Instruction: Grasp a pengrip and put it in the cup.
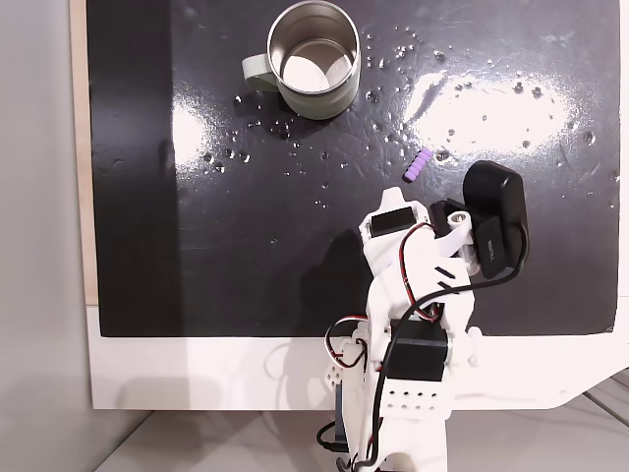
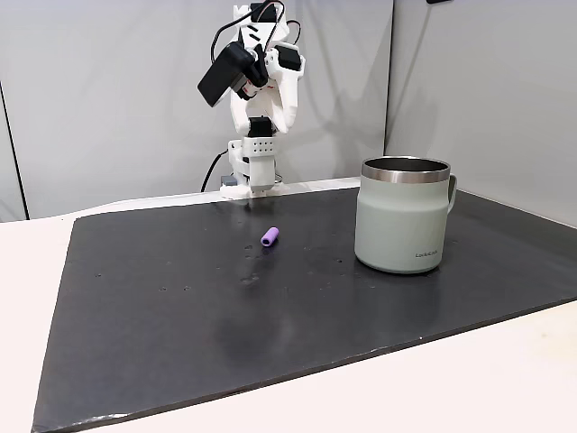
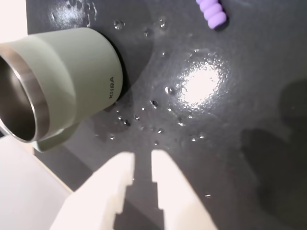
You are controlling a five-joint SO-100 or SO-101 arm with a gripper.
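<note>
In wrist view the tool (image 3: 142,160) hangs empty w/ tips nearly together, just a thin gap, pengrip (image 3: 211,11) lying well apart at top edge on the black mat (image 3: 249,96), cup (image 3: 57,81) upright at left.

Arm (image 1: 413,295): white printed plastic links, blocky, with rounded edges. Black rectangular servo housings set into the joints; one large one low on the arm (image 1: 418,352), a smaller one higher up. Thin red and black wires loop between servos; a thicker black cable runs down from the wrist camera (image 1: 496,228), a glossy black rounded pod with small pale lettering, not legible. Row of small round holes in the white plate below the large servo. In a fixed view, the white base (image 2: 250,176) shows a perforated panel, black cable trailing behind. Gripper (image 3: 142,165): two white plastic fingers, flat-faced, slightly stepped edges.
</note>
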